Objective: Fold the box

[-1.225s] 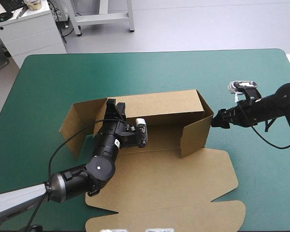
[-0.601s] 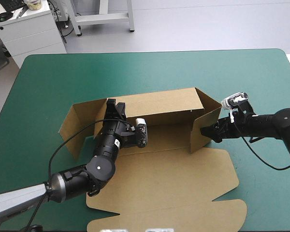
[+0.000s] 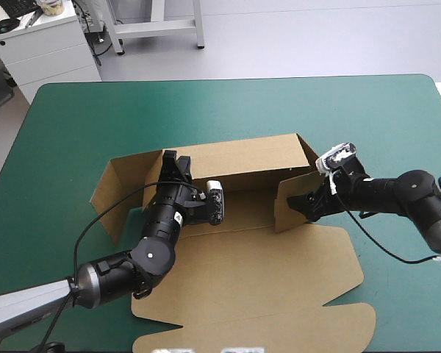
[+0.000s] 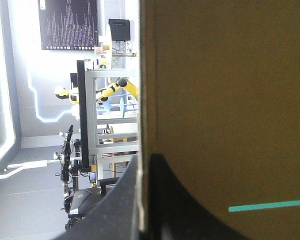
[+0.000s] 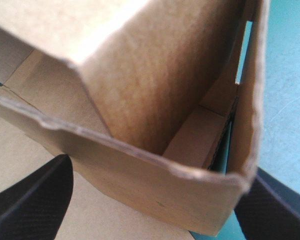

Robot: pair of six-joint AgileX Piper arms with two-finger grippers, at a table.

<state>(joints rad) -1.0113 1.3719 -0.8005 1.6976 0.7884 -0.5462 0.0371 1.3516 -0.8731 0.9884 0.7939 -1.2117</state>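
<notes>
The brown box (image 3: 264, 279) lies in the middle of the table, its big lid panel flat toward the near edge. The long back wall (image 3: 242, 156) stands raised. My left gripper (image 3: 174, 163) is shut on that wall near its left end. In the left wrist view the wall (image 4: 225, 90) fills the right half of the scene, and the left gripper (image 4: 142, 200) has a black finger on each side of its edge. My right gripper (image 3: 311, 202) is open and pressed against the right end flap (image 3: 292, 204), which is swung inward. That flap (image 5: 140, 100) sits between the right gripper's (image 5: 155, 202) spread fingers.
The box's left end flap (image 3: 121, 190) splays outward toward the table's left side. The teal-green cover (image 3: 220, 103) runs wide beyond the back wall and to the right of the right arm. A white drawer cabinet (image 3: 40, 48) stands off the far left corner.
My right gripper has moved left and swung the right end flap inward, from pointing outward to standing across the box's end. The left arm has held still.
</notes>
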